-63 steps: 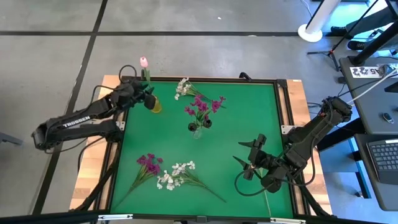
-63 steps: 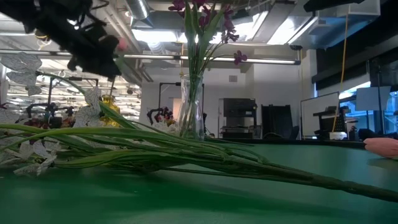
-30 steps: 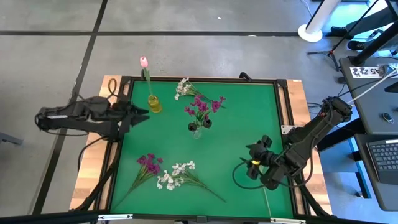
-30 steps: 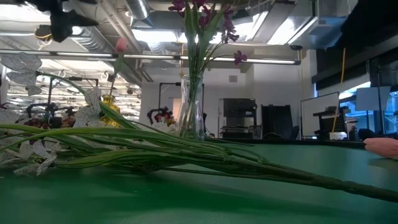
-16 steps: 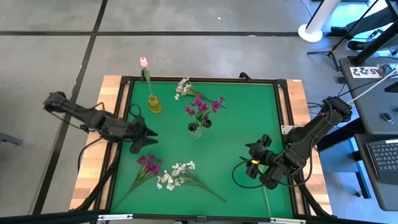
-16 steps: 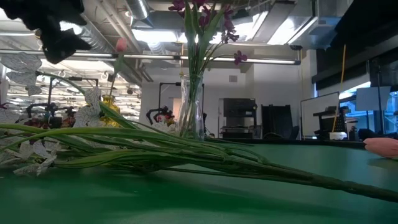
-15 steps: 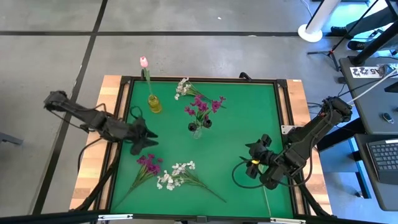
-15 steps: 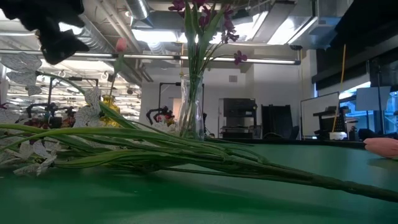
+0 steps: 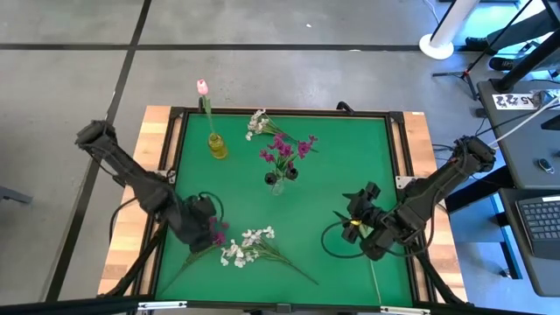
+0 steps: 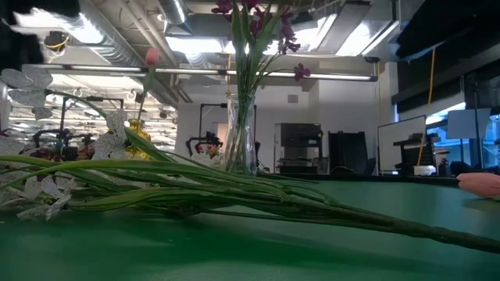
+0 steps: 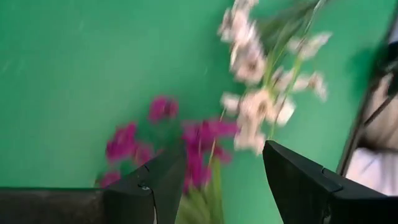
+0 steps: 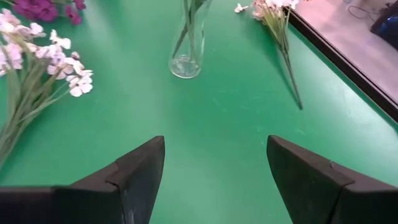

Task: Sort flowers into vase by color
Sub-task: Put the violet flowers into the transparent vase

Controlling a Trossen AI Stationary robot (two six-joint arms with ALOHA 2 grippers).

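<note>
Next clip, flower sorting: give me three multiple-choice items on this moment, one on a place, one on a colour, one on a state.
1. Where is the left gripper?
A. Over the purple flowers lying on the mat
B. At the yellow vase
C. Off the table

2. What colour are the flowers in the clear vase?
A. White
B. Purple
C. Orange

3. How do the right gripper's fingers stand?
A. Shut on a stem
B. Shut, holding nothing
C. Open, holding nothing

Key: 1 A, the high view puts it over the purple flowers at the mat's near left. 2 B, purple flowers rise from that vase. 3 C, the right wrist view shows the fingers apart over bare green mat.
</note>
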